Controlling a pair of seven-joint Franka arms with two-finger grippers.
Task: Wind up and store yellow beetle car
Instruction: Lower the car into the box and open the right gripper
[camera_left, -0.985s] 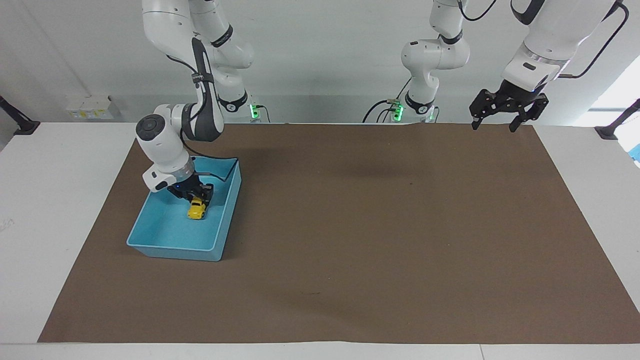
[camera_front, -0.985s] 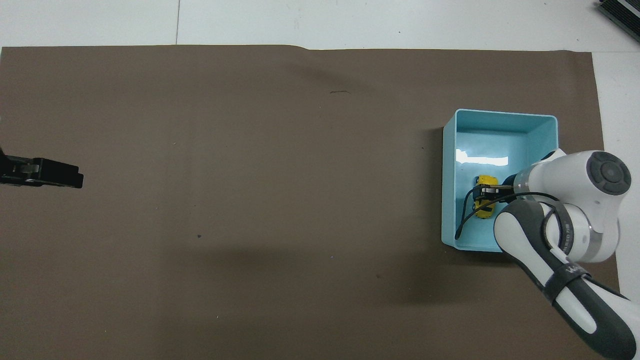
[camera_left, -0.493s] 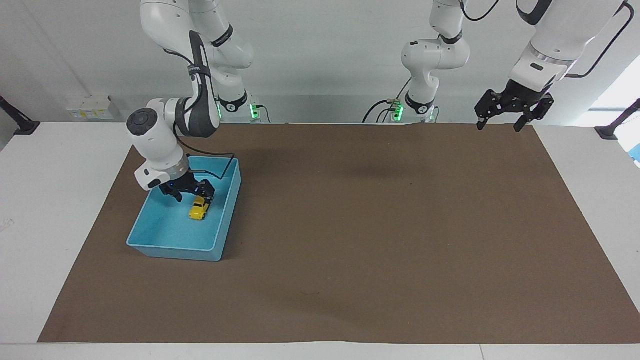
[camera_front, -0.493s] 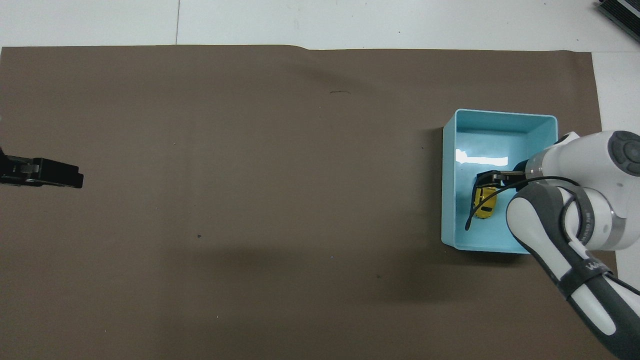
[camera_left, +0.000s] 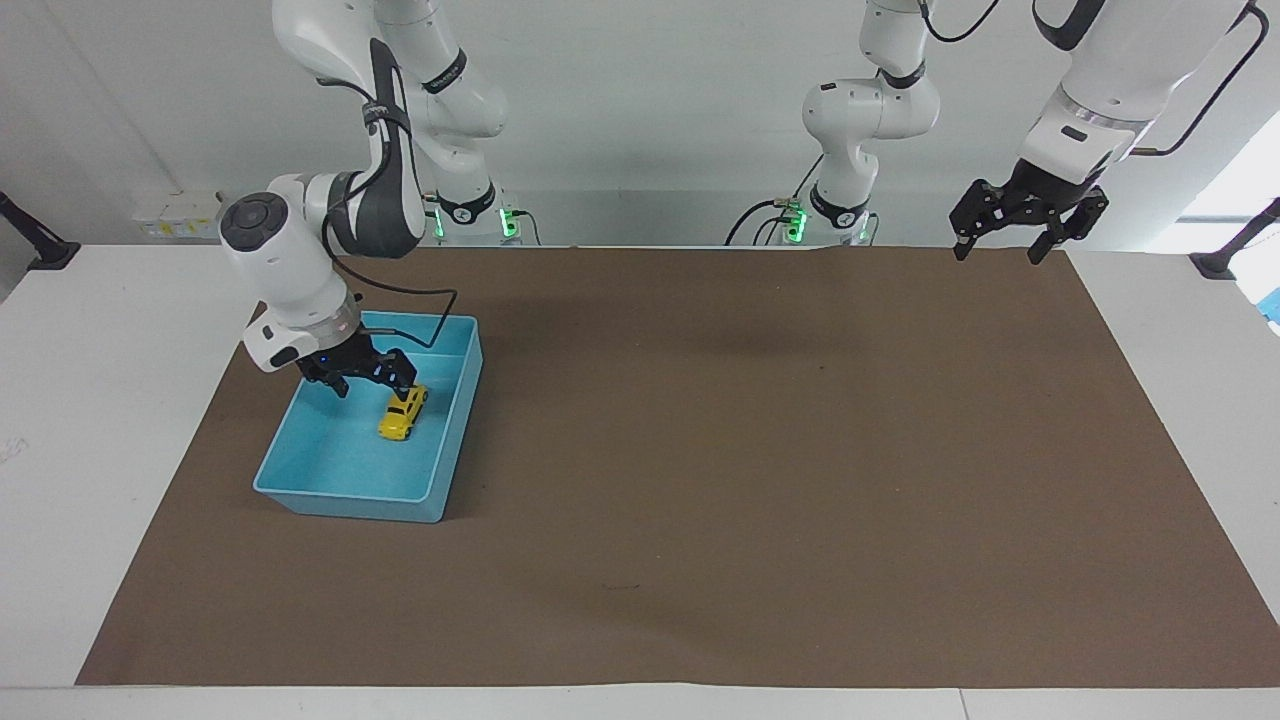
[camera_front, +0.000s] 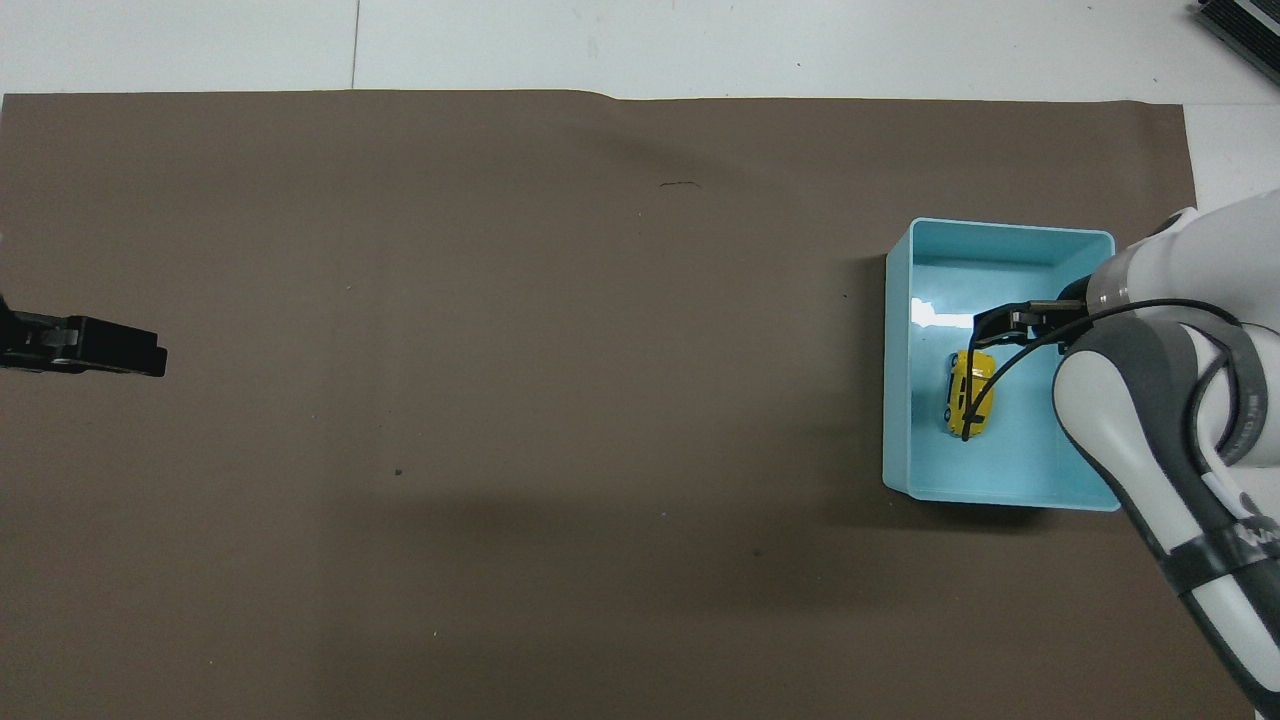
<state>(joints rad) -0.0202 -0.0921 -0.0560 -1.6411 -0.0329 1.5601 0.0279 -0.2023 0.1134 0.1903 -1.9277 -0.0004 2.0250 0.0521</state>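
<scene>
The yellow beetle car (camera_left: 402, 413) (camera_front: 968, 392) lies on the floor of the blue bin (camera_left: 345, 497) (camera_front: 897, 350), with nothing holding it. My right gripper (camera_left: 368, 385) (camera_front: 1005, 325) hangs open just above the bin, a little above and beside the car and not touching it. A thin black cable from the right arm crosses over the car in the overhead view. My left gripper (camera_left: 997, 250) (camera_front: 140, 358) waits open, raised over the brown mat at the left arm's end of the table.
A brown mat (camera_left: 760, 450) (camera_front: 500, 350) covers most of the white table (camera_left: 100, 400). The blue bin stands on it at the right arm's end. The right arm's white elbow (camera_front: 1180, 400) overhangs one side of the bin.
The right gripper has opened, let go of the car and lifted up and away from it. The car stays lying in the bin. The left gripper stayed still.
</scene>
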